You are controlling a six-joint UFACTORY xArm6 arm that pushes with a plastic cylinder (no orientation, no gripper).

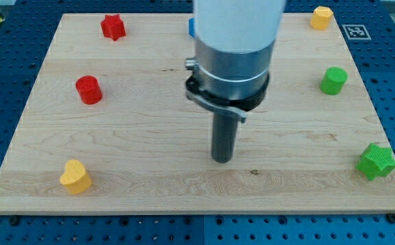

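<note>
My tip (222, 160) down on pale wooden board (150, 184), near the middle of its front edge, touching no block, grasping nothing. Nearest: yellow heart-shaped block (75, 176) at 9 o'clock, green star-shaped block (376, 161) at 3 o'clock, red cylinder block (88, 90) at 10 o'clock; all well apart.

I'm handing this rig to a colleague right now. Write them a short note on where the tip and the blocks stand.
My tip rests on the wooden board near the middle of its front edge, touching no block.
View's left: red star at top, red cylinder below it, yellow heart near the bottom.
View's right: yellow block at top, green cylinder, green star near the bottom edge.
A blue block peeks out behind the arm; its shape is hidden.
</note>
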